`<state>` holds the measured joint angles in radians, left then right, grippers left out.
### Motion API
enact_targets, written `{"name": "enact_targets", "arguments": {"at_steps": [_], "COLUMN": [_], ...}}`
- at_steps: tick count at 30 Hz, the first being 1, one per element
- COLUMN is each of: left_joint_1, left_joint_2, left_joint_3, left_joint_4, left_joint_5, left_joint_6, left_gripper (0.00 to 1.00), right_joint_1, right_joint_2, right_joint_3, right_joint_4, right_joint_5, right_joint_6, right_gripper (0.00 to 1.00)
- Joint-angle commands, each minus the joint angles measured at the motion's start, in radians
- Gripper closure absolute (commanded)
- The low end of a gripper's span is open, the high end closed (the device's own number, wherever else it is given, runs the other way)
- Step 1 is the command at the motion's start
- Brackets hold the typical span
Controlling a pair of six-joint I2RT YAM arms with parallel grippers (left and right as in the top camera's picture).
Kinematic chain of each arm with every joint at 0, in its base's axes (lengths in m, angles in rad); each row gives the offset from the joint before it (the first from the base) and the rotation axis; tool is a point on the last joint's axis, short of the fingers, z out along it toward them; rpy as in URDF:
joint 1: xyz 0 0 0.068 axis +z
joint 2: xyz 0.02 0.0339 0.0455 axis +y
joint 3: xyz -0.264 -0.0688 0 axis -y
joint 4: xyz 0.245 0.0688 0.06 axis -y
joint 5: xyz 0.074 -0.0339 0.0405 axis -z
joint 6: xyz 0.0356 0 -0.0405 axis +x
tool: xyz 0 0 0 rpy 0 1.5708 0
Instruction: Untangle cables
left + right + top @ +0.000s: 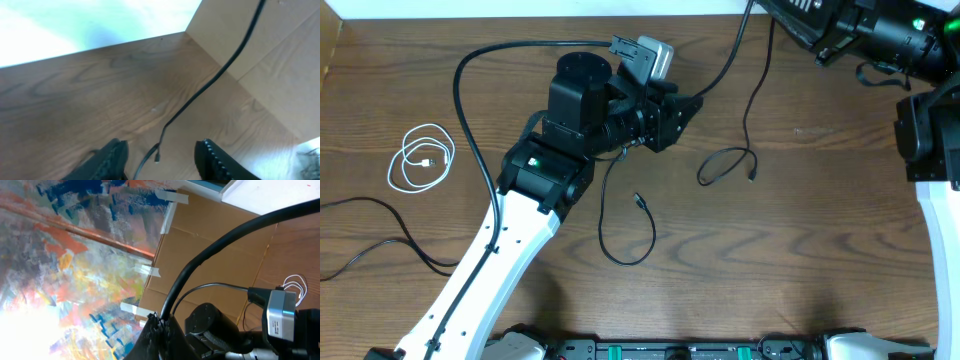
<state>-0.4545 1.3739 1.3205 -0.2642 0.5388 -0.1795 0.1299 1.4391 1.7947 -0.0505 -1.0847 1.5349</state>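
Note:
All but one of the cables lie apart on the wooden table. The white cable (420, 158) is coiled at the left and also shows in the right wrist view (295, 282). One thin black cable (725, 165) loops at centre right. Its other end curls near the middle. My left gripper (688, 108) is open above the table's far middle. In the left wrist view its open jaws (160, 156) frame a black cable (200, 97) and its plug end without touching them. My right gripper (161, 325) is shut, raised at the far right, holding the thin black cable.
A thick black cord (470, 110) runs from the left arm across the left of the table. Another cord (215, 255) is held between the right jaws. The right arm (920, 130) stands at the right edge. Cardboard walls (280, 65) border the table's left and right ends.

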Motion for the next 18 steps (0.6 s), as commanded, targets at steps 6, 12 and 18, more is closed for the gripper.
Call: {"name": "enact_targets", "arguments": {"at_steps": [6,12,18], "left_joint_1": [0.0,0.0,0.0], "left_joint_2": [-0.01,-0.01,-0.01], "left_joint_3": [0.005,0.005,0.005], "left_joint_4": [-0.004,-0.015,-0.035], "left_joint_5": [-0.035,-0.035,-0.03], "left_joint_6": [0.001,0.001,0.001], "left_gripper": [0.64,0.64,0.64], "right_joint_1": [-0.049,-0.119,-0.179], "right_joint_2": [-0.006,-0.006,-0.006], "right_joint_3": [0.018,0.018,0.018], "right_joint_4": [0.006,0.005,-0.012], "right_joint_5": [-0.021,-0.022,-0.021], "right_joint_6": [0.006,0.006,0.005], "right_gripper": [0.98,0.99,0.99]}}
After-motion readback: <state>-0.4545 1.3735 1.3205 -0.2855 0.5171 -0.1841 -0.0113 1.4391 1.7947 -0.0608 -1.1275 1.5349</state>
